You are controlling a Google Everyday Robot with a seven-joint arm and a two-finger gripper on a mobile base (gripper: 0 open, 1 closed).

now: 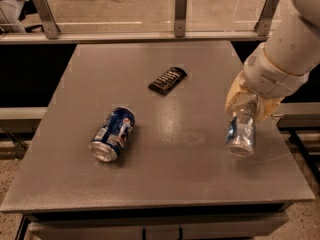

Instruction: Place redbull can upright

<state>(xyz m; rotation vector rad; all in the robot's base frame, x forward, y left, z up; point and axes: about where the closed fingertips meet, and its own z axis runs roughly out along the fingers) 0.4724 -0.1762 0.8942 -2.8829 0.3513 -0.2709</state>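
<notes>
Gripper [245,105] right, clamps tilted redbull can [240,133]; blue can [112,134] left.

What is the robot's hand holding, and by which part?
The hand, over the right side of the table, grips the redbull can by its upper end; the lower end hangs free.

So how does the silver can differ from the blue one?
The silver can is slimmer and crumpled; the blue can is wider and looks undented. The silver can is gripped at one end by the claw and tilted, near the right edge of the table; the blue can lies flat on its side, untouched, left of centre. Both are drink cans.
</notes>
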